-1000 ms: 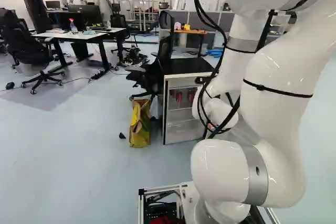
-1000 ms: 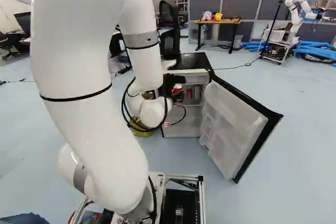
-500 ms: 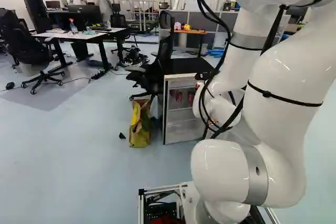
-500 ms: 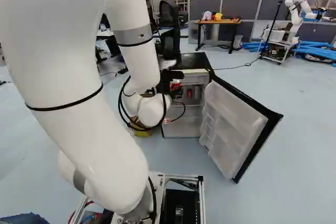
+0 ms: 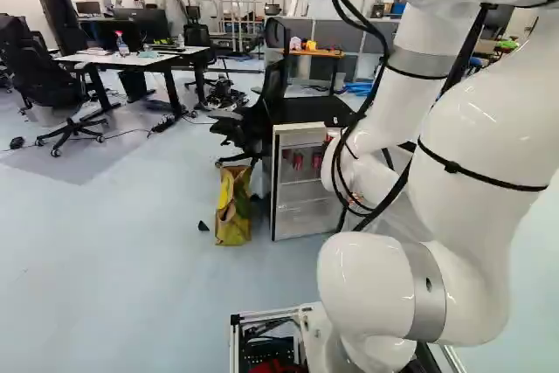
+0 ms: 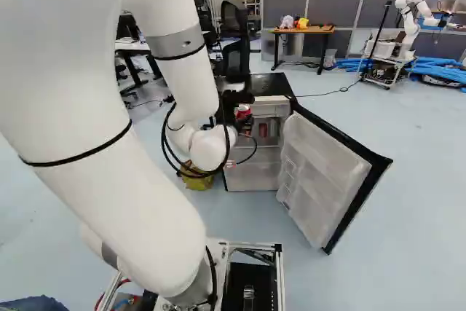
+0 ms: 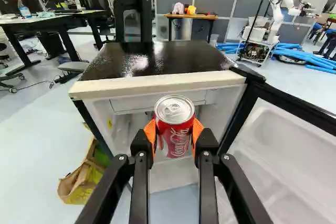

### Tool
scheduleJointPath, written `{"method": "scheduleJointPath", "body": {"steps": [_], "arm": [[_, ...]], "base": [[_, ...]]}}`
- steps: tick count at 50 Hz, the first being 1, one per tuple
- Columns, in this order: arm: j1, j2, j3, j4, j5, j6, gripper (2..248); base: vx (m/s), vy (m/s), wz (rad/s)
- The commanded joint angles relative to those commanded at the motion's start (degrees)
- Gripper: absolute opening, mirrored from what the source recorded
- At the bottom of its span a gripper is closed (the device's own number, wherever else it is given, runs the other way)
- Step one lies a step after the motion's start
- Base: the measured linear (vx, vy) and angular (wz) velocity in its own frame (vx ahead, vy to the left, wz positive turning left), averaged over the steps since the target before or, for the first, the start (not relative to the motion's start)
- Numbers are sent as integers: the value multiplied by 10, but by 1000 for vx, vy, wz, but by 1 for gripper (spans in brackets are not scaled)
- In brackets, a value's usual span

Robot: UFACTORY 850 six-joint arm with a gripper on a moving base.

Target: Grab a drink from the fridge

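Pale, smooth floor (image 6: 408, 238) spread beneath it all, and well ahead of the gripper stood flat grey partition panels (image 7: 212, 6) with a wooden-topped table (image 7: 191, 16) just before them. Over to the black two-fingered gripper (image 6: 237, 97), and it had its drink! Orange pads (image 7: 197, 131) pressed in from both sides on an upright, cylindrical red can (image 7: 176, 137), the fingers parted by just the can's width. Lovely detail there: bare silvery lid, ring tab, white lettering down a glossy curved wall.

Directly ahead of the gripper, behind the can, stood the boxy white fridge (image 7: 157, 84), its black top (image 7: 157, 59) shiny and streaked with reflections. Off to one side of the gripper, the black-edged door (image 6: 328, 172) swung wide, showing moulded, milky plastic. On the other side, lower down, slumped a creased yellow-and-brown bag (image 7: 81, 182). More red cans (image 5: 298, 162) waited on the fridge's shelf, and far beyond the fridge, another robot (image 7: 278, 11), white and jointed, stood on a cart.
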Motion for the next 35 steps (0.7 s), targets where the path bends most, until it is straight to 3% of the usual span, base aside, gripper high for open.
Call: {"method": "scheduleJointPath", "body": {"steps": [35], "arm": [[7, 39, -18, 0, -66, 0, 90]], "base": [[0, 0, 0]]}}
